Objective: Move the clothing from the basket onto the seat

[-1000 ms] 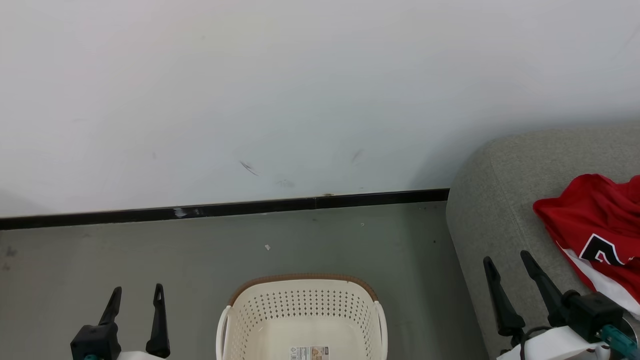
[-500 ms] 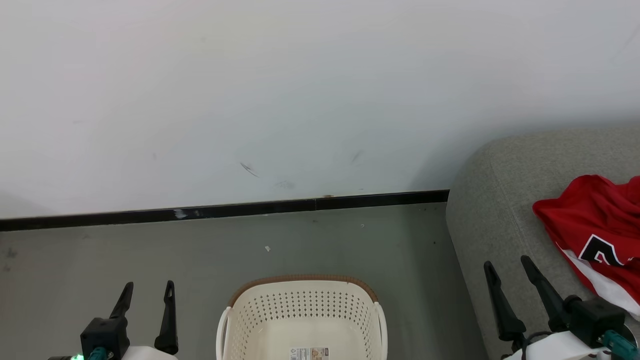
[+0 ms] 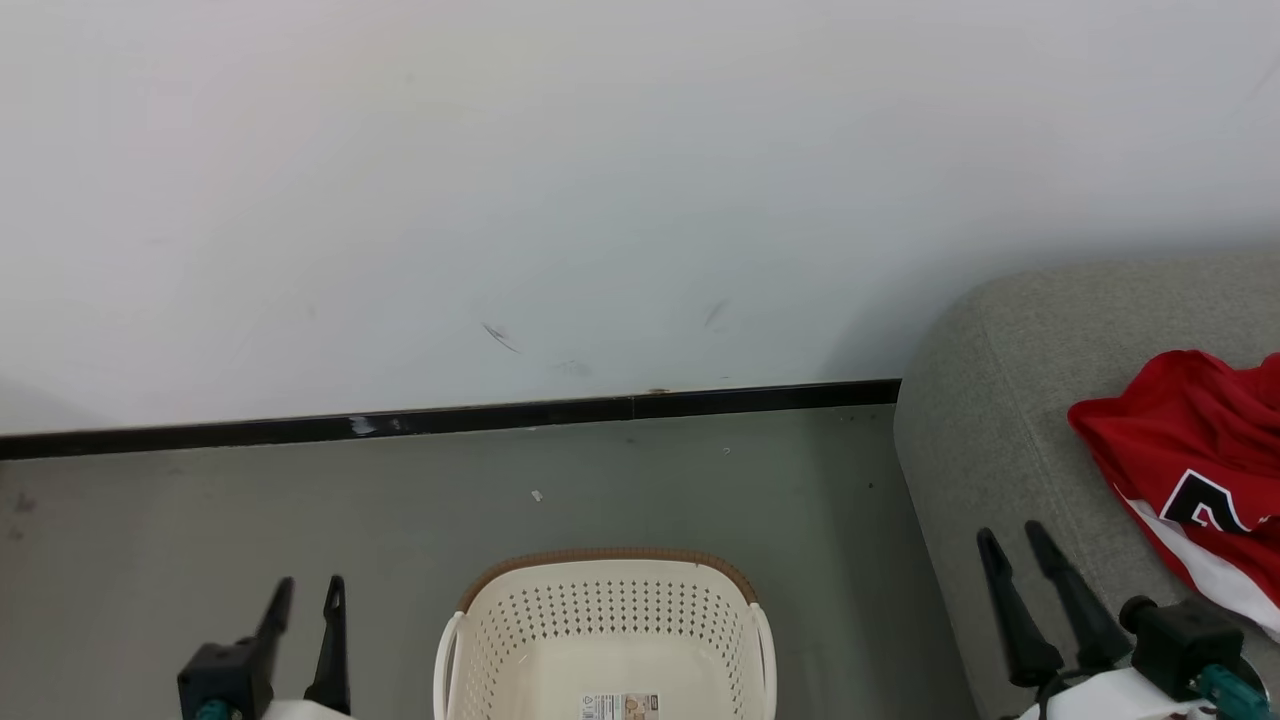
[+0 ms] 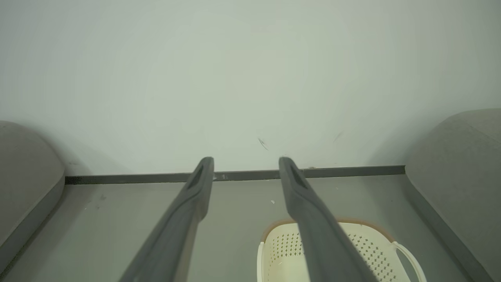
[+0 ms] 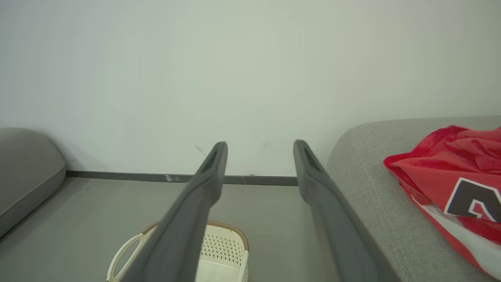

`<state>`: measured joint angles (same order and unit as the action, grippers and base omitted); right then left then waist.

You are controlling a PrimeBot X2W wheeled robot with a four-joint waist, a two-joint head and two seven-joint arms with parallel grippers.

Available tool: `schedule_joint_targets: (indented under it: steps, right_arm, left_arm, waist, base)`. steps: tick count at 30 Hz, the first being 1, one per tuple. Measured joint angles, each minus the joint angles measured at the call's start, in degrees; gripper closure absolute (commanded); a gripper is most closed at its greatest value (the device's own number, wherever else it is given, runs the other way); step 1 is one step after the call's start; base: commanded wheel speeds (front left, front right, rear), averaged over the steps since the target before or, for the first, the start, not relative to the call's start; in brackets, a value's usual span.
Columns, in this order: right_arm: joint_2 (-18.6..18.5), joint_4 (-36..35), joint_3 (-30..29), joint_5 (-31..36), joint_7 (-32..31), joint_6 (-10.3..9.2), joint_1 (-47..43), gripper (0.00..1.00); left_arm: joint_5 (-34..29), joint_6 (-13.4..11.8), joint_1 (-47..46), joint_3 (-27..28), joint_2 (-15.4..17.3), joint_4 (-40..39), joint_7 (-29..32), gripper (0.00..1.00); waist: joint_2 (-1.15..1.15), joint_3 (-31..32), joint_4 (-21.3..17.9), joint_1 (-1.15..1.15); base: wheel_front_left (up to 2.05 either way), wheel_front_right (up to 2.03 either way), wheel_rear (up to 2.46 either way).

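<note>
Shifted toward the single basket (image 3: 605,555) is the left pincer (image 3: 310,585) — released, as is the right pincer (image 3: 1009,532). One garment (image 3: 1190,420) is laid on the seat (image 3: 990,400).

Passage is being left over grey floor (image 3: 250,510) (both sides) beside the cream perforated plastic basket (image 3: 600,610), being blocked rightward by the grey fabric sofa (image 3: 990,420).

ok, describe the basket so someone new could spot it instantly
Find the white wall with its black baseboard, then the grey floor below it. On that floor, left of the grey sofa, stands the basket: cream perforated plastic with a brown rim, against the sofa's plain grey fabric.
</note>
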<state>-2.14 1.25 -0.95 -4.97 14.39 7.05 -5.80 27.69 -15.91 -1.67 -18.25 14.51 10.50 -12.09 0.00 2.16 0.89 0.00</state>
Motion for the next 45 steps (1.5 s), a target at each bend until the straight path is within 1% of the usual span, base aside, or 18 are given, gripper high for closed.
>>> schedule_joint_targets:
  steps: [5,7,12,22,25,34,38,42,45]
  right_arm:
    - [0.69,2.96,0.33,-0.01,-0.11,0.0,-1.54,1.0]
    - [0.7,2.96,0.52,-0.59,-0.1,0.0,-2.07,1.0]
    - [0.7,2.53,1.58,-3.74,-0.1,0.0,-2.19,1.0]
    - [0.69,1.47,1.89,-14.26,-0.49,0.0,-2.22,1.0]
    - [0.68,1.57,1.4,-17.88,-1.31,0.0,-2.17,1.0]
    - [0.36,2.85,0.87,-26.09,-3.26,0.0,-1.97,1.0]
    - [-0.08,3.23,0.68,-29.93,-3.89,0.0,-1.9,1.0]
    - [-0.38,3.71,0.56,-33.67,-4.42,0.0,-1.62,1.0]
    - [-0.56,4.39,0.53,-36.56,-5.1,0.0,-0.57,1.0]
  left_arm:
    - [0.14,0.0,2.57,-1.13,-2.43,2.3,0.09,1.0]
    - [0.93,0.02,2.66,-0.87,-2.6,2.3,0.49,1.0]
    - [3.86,1.02,2.66,0.34,-2.97,2.25,1.29,1.0]
    - [11.0,2.82,2.64,2.69,-3.87,1.75,3.03,1.0]
    - [12.92,3.19,2.63,3.32,-4.1,1.66,3.61,1.0]
    - [18.49,5.19,2.58,5.47,-5.23,1.35,5.35,1.0]
    - [21.02,6.03,2.54,6.47,-5.52,1.32,6.06,1.0]
    - [23.71,6.57,2.43,7.36,-5.87,1.27,6.75,1.0]
    - [25.5,7.42,2.37,8.13,-6.1,1.23,7.5,1.0]
  waist:
    - [0.0,-0.01,0.0,0.0]
    - [0.0,-0.02,-0.02,0.0]
    - [0.0,-0.11,-0.08,0.0]
    - [0.0,-0.41,-0.18,0.02]
    - [0.0,-0.45,-0.19,0.09]
    - [0.0,-0.43,-0.23,0.41]
    - [0.0,-0.39,-0.25,0.47]
    - [0.0,-0.39,-0.28,0.5]
    - [0.0,-0.41,-0.31,0.51]
  base:
    - [0.0,0.0,0.0]
    - [0.0,0.0,0.0]
    - [0.0,0.0,0.0]
    - [0.0,0.0,0.0]
    - [0.0,0.0,0.0]
    - [0.0,0.0,0.0]
    - [0.0,0.0,0.0]
    - [0.0,0.0,0.0]
    - [0.0,0.0,0.0]
